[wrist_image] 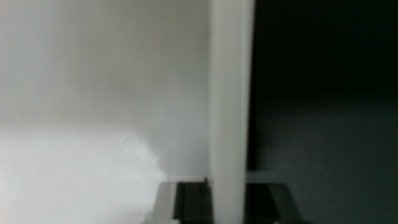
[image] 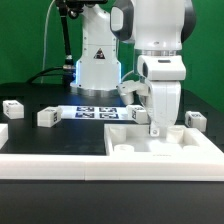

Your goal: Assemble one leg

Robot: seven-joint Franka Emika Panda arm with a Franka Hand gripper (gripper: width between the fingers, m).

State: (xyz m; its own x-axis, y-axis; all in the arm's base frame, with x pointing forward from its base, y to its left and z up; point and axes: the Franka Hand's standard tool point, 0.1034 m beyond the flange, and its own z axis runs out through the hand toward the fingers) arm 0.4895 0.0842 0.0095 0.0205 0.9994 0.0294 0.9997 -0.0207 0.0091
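Observation:
In the exterior view my gripper (image: 156, 124) points straight down over the large white tray-like part (image: 190, 146) at the front right. It is shut on the tray's back wall, one finger inside the tray and one outside. In the wrist view the tray's wall is a long white strip running out from between my two dark fingers (wrist_image: 192, 203), with my gripper (wrist_image: 231, 206) closed on its sides. The tray's white face (wrist_image: 89, 120) fills one side of that view and dark table the other.
Loose legs lie on the black table: one at the exterior view's far left (image: 10, 108), one beside it (image: 46, 117), one at the right (image: 196, 120). The marker board (image: 95, 112) lies flat behind the tray. The robot base (image: 97, 62) stands at the back.

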